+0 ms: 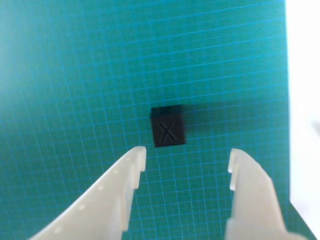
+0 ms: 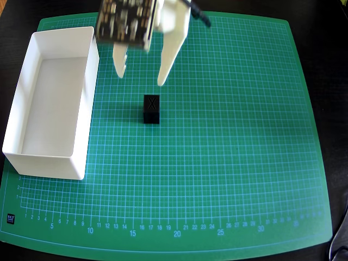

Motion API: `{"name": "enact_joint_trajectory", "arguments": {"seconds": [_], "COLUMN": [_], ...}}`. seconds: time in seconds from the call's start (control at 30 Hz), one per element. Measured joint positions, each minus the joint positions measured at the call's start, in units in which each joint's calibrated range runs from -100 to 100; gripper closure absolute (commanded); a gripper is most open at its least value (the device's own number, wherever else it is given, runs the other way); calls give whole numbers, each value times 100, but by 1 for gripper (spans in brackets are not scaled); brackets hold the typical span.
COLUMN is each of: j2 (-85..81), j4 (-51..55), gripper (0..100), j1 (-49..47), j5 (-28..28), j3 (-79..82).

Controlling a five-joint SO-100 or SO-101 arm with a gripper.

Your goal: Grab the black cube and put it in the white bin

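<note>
The black cube [image 2: 151, 108] sits on the green cutting mat with an X on its top face. In the wrist view the cube [image 1: 168, 127] lies just beyond my two white fingertips, nearer the left one. My gripper [image 2: 140, 76] hovers above the mat just above the cube in the overhead view, jaws wide open and empty; it shows in the wrist view [image 1: 187, 160] too. The white bin [image 2: 24, 140] stands empty along the mat's left side in the overhead view, left of the cube.
The green cutting mat [image 2: 228, 163] covers most of the dark table. A bright white strip [image 1: 305, 100] runs along the right edge of the wrist view.
</note>
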Motion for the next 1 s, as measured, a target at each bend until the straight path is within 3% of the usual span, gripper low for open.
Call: {"name": "enact_joint_trajectory", "arguments": {"seconds": [0.33,1.0], "j2": [570,1131], "j4": [-43,-529], "gripper": [77,77], "j1": [-9,0], "j5": [517,506], "j3": [-36,-45]}}
